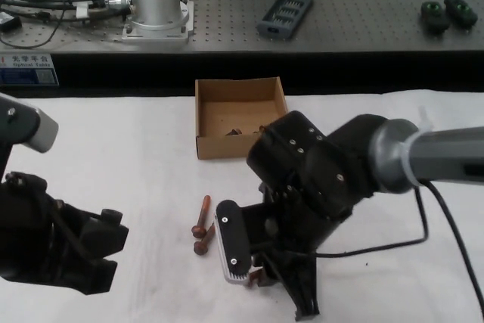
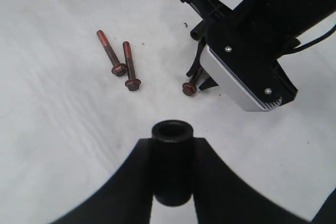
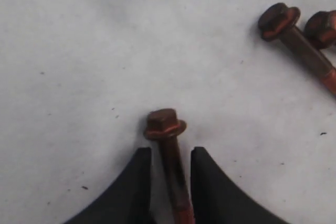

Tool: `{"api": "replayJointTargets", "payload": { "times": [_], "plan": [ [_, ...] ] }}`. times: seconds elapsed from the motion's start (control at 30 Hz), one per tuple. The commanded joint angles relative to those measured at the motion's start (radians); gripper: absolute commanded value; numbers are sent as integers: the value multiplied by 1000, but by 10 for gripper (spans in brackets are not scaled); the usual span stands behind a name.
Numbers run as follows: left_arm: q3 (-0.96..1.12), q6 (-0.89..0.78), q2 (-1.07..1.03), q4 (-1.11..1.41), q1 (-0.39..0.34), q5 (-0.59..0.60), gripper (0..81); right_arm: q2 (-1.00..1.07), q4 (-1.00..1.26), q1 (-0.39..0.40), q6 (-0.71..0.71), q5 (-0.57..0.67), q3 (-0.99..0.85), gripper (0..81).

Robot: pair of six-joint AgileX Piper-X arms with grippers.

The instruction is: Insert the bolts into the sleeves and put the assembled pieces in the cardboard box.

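With left pincer (image 2: pixel 173 142) clamped on sleeve (image 2: pixel 172 169) and right pincer (image 3: pixel 169 155) narrowly parted astride bolt (image 3: pixel 165 123), squeeze mid-shank squarely before lifting.

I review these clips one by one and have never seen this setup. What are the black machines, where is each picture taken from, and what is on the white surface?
These are two robot arms at a bench, each ending in a gripper. The high view looks down from behind both arms. The other two pictures come from cameras on the arms' wrists, so each looks out past its own gripper. On the white cloth are an open cardboard box and two loose bolts. Small brownish pieces lie in the box; I cannot tell what they are. The left gripper is shut on a black sleeve. A third bolt sits in the mouth of the right gripper; whether it is clamped I cannot tell.
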State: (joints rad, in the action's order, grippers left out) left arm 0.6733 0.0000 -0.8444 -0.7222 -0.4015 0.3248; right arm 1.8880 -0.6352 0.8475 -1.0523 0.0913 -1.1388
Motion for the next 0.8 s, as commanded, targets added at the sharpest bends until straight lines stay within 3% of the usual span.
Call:
{"api": "replayJointTargets", "payload": {
  "times": [0.0, 0.53, 0.77],
  "plan": [
    [4, 6, 23, 21, 0, 3, 6, 19, -4, -8, -26, 3, -46, 205],
    [1, 0, 107, 13, 0, 3, 6, 56, -183, -25, -39, -36, -91, 200],
    [-1, -17, 107, -53, 0, 3, 6, 56, -187, -55, -60, -79, -91, 28]
  ]
}}
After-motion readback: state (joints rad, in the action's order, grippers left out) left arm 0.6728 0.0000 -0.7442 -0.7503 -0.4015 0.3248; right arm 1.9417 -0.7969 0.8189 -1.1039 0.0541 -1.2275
